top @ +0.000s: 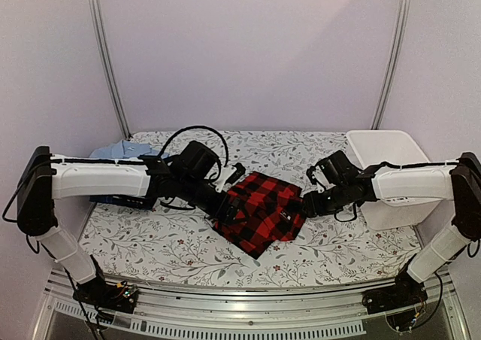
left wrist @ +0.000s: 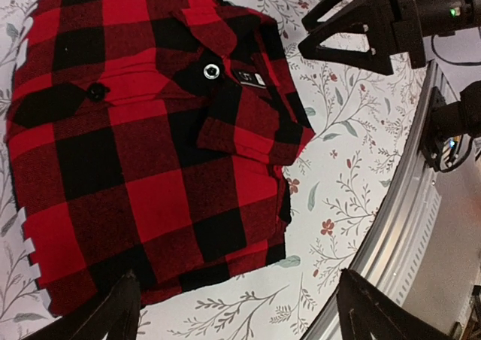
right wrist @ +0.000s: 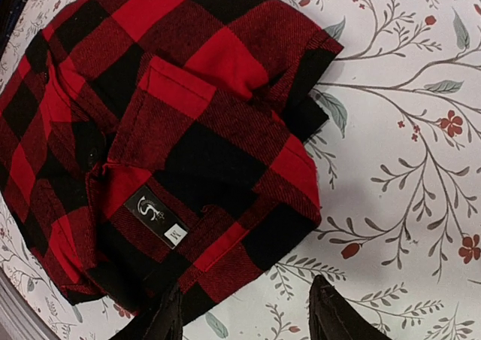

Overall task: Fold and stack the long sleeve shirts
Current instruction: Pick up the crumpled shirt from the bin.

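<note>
Your red shirt [top: 259, 212] lies folded in the middle of the table [top: 165, 242]. It is red and black checks. It lies flat, turned a bit like a diamond in the top view. Near one corner you can see a small black label [right wrist: 154, 216] with white marks on it. A shiny button [left wrist: 210, 71] sits close to the collar.

Your left fingers [left wrist: 105, 317] are at the left side of the red shirt. They stand wide apart and hold nothing. One finger is over the edge of the shirt and the other is over the bare table near the front rail.

Your right fingers [right wrist: 331, 317] are at the right side of the red shirt. They are apart too, and nothing is in them. You can see the flowery table between them. The corner of the shirt is just beside one finger. I cannot tell if it touches.

The two arms reach in from both sides, with the red shirt between them.

The blue shirt [top: 120, 150] lies at the back left of the table, behind your left arm. A navy cloth [top: 120, 200] peeks out just under that arm, right by the blue shirt. Both are well apart from the red shirt.

The white basket [top: 383, 148] stands at the back right, behind your right arm.
</note>
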